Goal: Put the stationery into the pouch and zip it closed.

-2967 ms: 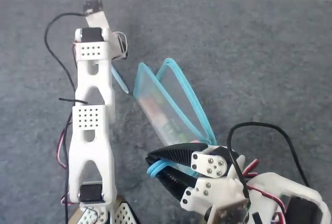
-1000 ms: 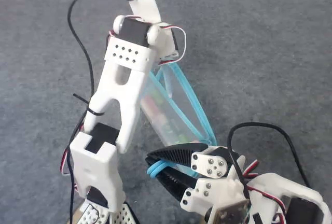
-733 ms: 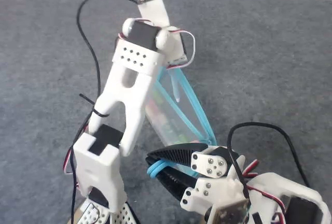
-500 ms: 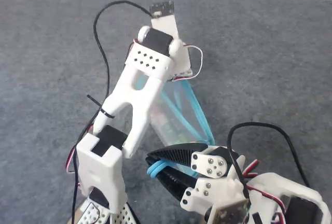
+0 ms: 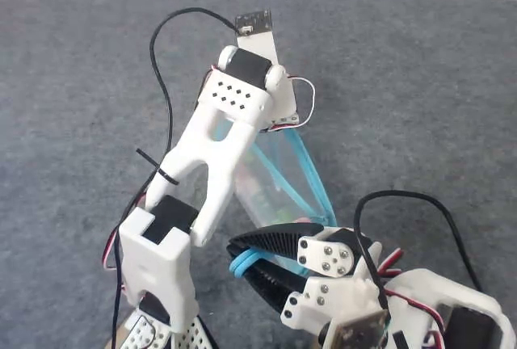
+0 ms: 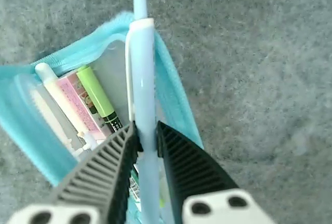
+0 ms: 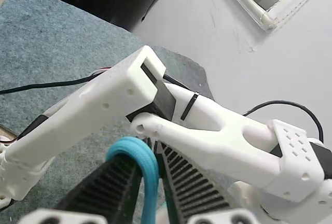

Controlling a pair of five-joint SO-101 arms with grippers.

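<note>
Grey carpet (image 5: 420, 82); one pouch (image 5: 283, 175). Left pincer (image 6: 147, 136) pinching one pen (image 6: 142, 68), right pincer (image 7: 151, 156) pinching pouch loop (image 7: 148, 169).

Pen (image 6: 143, 79) over pouch (image 6: 175, 99), stationery (image 6: 96, 92) inside

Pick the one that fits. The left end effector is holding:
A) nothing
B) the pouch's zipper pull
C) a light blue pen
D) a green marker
C: the left end effector is shut on a light blue pen above the open pouch; the green marker lies inside the pouch.
</note>
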